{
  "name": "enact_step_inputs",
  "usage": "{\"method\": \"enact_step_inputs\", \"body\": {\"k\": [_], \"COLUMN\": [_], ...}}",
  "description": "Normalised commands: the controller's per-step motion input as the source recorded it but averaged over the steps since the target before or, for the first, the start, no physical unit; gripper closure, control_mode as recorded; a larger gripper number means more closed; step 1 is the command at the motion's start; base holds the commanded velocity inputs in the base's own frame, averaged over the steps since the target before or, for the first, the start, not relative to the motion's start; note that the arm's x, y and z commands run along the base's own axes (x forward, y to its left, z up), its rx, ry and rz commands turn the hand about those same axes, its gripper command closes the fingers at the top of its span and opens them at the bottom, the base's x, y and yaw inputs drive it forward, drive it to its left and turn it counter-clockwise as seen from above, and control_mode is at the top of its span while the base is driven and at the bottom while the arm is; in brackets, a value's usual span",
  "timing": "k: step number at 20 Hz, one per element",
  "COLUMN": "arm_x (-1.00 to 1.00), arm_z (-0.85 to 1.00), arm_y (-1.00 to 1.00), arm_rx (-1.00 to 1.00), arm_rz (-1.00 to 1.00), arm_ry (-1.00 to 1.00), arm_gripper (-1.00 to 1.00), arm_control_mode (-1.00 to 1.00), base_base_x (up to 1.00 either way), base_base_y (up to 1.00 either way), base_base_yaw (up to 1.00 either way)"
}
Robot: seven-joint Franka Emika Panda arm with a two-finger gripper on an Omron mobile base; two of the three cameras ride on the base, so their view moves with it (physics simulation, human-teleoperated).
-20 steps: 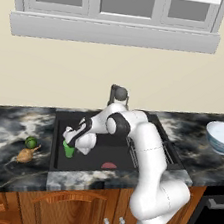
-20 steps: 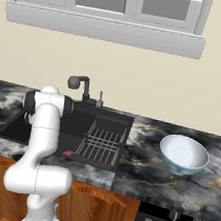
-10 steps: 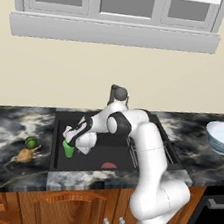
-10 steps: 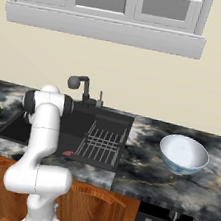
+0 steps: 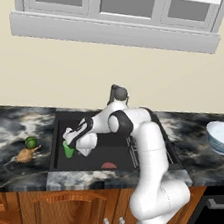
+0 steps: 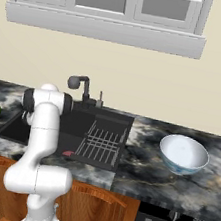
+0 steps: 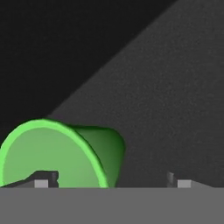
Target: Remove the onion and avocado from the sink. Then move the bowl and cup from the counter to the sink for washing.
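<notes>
Jaws (image 5: 69, 143) spread wide, low in the left half of the sink (image 5: 122, 158), pinching nothing. Cup (image 5: 68, 150) stands upright inside the basin just below the jaws; in the hand view the cup (image 7: 61, 153) is seen from above, mouth toward the camera, one fingertip (image 7: 43, 178) in front of it. Avocado (image 5: 30, 142) and onion (image 5: 24, 155) sit touching on the bench (image 5: 9, 140) at 9 o'clock from the sink. Bowl (image 6: 183, 154) stands on the bench at 3 o'clock, well apart.
</notes>
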Motion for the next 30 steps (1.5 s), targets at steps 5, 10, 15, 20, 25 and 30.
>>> {"method": "enact_step_inputs", "body": {"k": [5, 10, 15, 20, 25, 30], "arm_x": [-0.14, -0.15, -0.17, -0.19, -0.17, -0.09], "arm_z": [0.12, 0.27, 0.3, 0.32, 0.32, 0.37], "arm_y": [0.0, -0.03, -0.08, -0.11, -0.12, -0.07], "arm_rx": [0.0, 0.0, 0.0, 0.0, 0.0, -0.01], "arm_rz": [0.0, 0.0, 0.0, 0.0, 0.0, 0.0], "arm_ry": [-0.01, -0.08, -0.08, -0.05, 0.0, 0.0], "arm_gripper": [-1.0, -1.0, -1.0, -1.0, -1.0, -1.0], "arm_control_mode": [-1.0, -1.0, -1.0, -1.0, -1.0, -1.0], "base_base_x": [0.0, 0.0, 0.0, 0.0, 0.0, 0.0], "base_base_y": [0.0, 0.0, 0.0, 0.0, 0.0, 0.0], "base_base_yaw": [0.0, 0.0, 0.0, 0.0, 0.0, 0.0]}}
